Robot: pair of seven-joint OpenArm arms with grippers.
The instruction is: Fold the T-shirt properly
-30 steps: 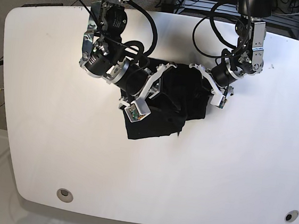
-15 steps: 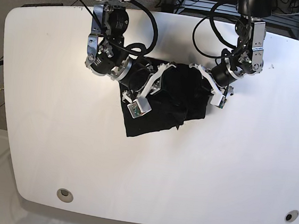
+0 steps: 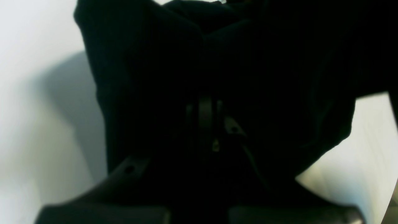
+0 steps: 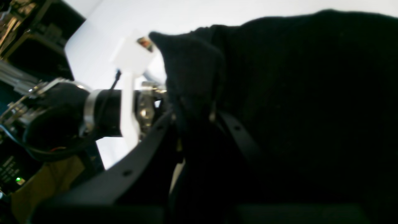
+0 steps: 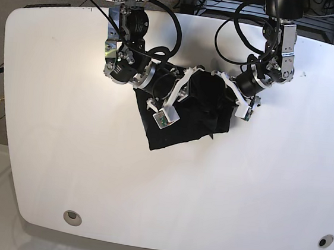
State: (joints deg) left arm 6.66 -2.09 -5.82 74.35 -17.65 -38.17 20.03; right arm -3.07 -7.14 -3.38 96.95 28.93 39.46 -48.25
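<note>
The black T-shirt (image 5: 178,129) lies bunched in a rough heap at the table's back middle, between my two grippers. Its orange-and-white mark is hidden. My right gripper (image 5: 187,92) is shut on a raised fold of the T-shirt (image 4: 295,77) at the heap's left, with a tuft of cloth standing above the fingers (image 4: 214,115). My left gripper (image 5: 223,94) is at the heap's right edge, shut on the T-shirt (image 3: 155,62). In the left wrist view the gripper (image 3: 205,113) is dark and buried in cloth.
The white table (image 5: 66,120) has rounded edges, a round hole (image 5: 72,215) at the front left and another (image 5: 322,241) at the front right. Cables and racks stand behind the far edge. The left arm's wrist (image 4: 102,109) shows close beside the right gripper.
My right arm has moved right, toward the left gripper, carrying its fold of the T-shirt. The heap has narrowed and its lower left corner has slid right. The left arm has barely moved.
</note>
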